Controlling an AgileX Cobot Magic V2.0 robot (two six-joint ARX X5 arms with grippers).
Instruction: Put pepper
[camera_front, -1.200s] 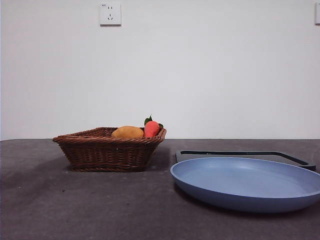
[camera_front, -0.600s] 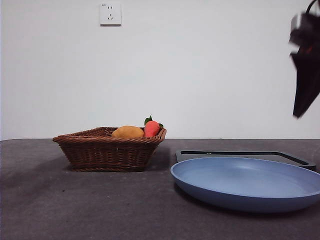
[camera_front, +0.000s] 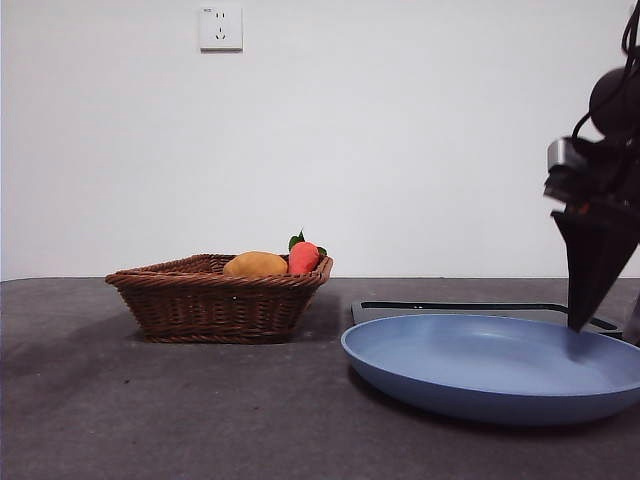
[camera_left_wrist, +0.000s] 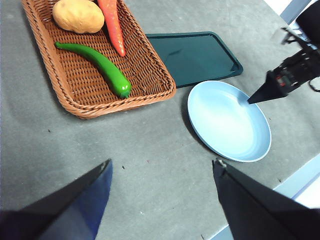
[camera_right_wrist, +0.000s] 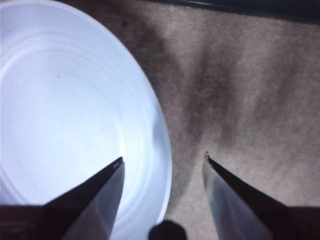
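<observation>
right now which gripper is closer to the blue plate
Right. The right gripper straddles the blue plate's rim, open; the left gripper hangs high over bare table, well apart from it.

Hidden and cut-off parts

In the front view the basket (camera_front: 220, 295) wall hides the pepper (camera_left_wrist: 95, 67); only the tops of the potato (camera_front: 255, 264) and carrot (camera_front: 303, 257) show. The plate (camera_front: 480, 385) and right hand (camera_front: 590, 260) are cut by the edge.
</observation>
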